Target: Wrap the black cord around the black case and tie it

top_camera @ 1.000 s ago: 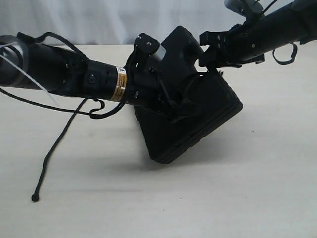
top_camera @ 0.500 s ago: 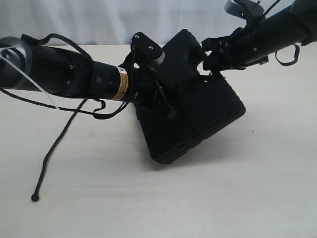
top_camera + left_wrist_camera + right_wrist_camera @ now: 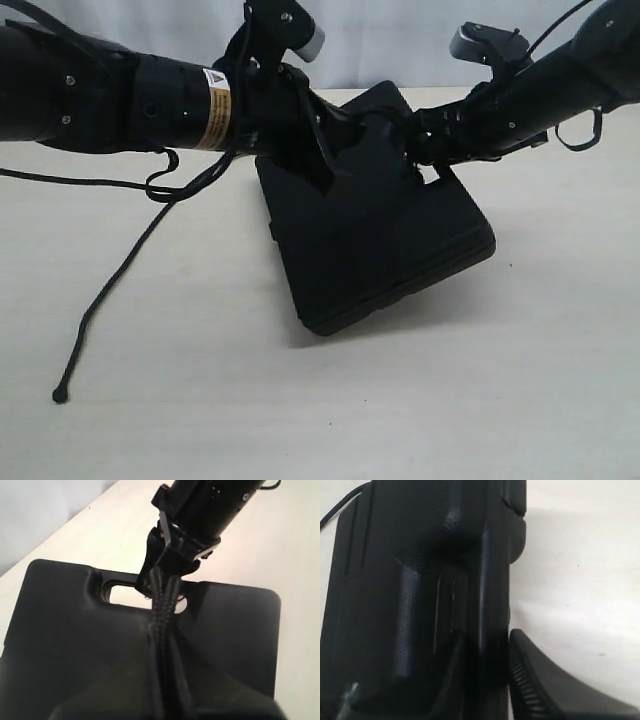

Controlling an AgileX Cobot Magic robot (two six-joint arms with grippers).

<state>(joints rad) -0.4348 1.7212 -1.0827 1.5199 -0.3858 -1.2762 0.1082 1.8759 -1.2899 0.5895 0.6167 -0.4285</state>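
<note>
The job looks partway through, with no knot yet. The cord (image 3: 164, 611) bows loosely from the left gripper (image 3: 332, 165) toward the right one. The pictures do not show whether the cord passes under the case, so a full turn cannot be confirmed, and the tying is clearly left to do. The left gripper's jaws are together, pinching the cord above the middle of the case. The right gripper (image 3: 420, 150) appears clamped on the case's handle edge, holding that far end raised. The case sits mid-table (image 3: 500, 400), tilted and turned, its near corner down. It is flat, matt black moulded plastic with ribbed panels. The cord is braided and thin, and its loose tail trails off to the left and near, ending in a small knot on the table.
</note>
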